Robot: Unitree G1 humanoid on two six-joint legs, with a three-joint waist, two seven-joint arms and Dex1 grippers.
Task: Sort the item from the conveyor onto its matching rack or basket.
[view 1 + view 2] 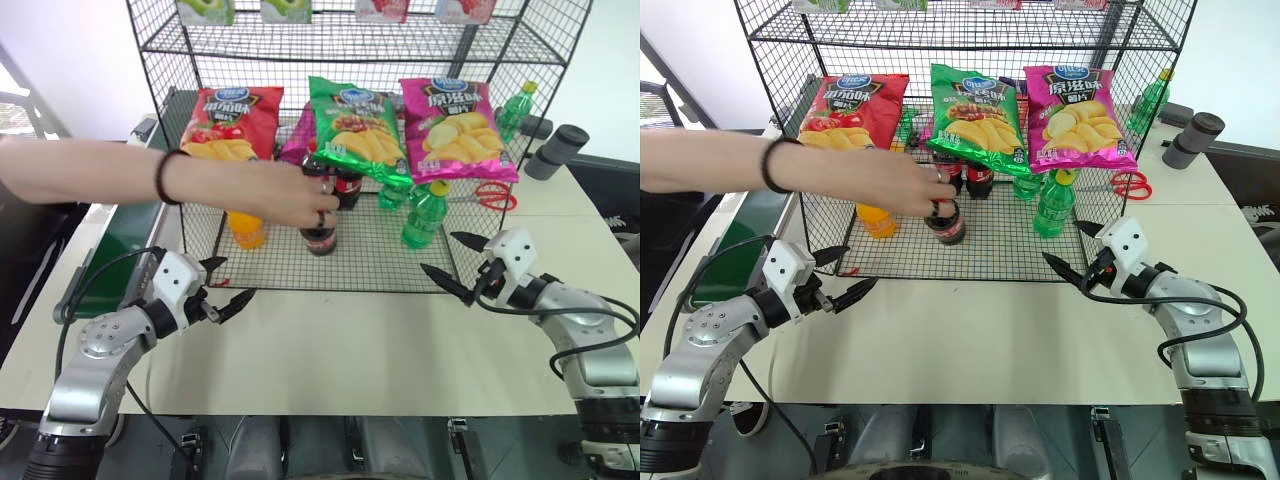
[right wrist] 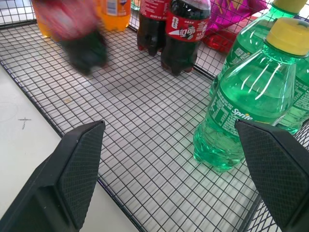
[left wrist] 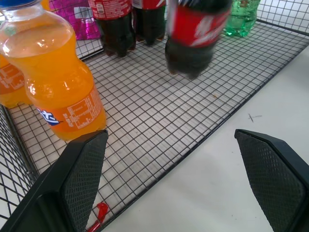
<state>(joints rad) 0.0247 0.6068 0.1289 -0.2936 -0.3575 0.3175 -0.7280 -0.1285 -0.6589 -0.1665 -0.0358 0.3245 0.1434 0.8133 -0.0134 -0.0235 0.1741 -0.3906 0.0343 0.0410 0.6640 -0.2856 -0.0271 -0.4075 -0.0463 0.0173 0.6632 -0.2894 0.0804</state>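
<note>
A pale table (image 1: 350, 340) carries the black wire rack (image 1: 250, 255), and the dark-green conveyor (image 1: 115, 255) runs along its left side. A person's hand (image 1: 300, 200) reaches into the rack's lower tier and holds the cola bottle (image 1: 320, 235) by its top, over the mesh floor near the front (it looks blurred in both wrist views). An orange-soda bottle (image 1: 247, 230) stands just to its left, green bottles (image 1: 425, 215) to its right. The left gripper (image 1: 228, 290) and right gripper (image 1: 452, 262) both hang in front of the rack, fingers spread wide and empty.
</note>
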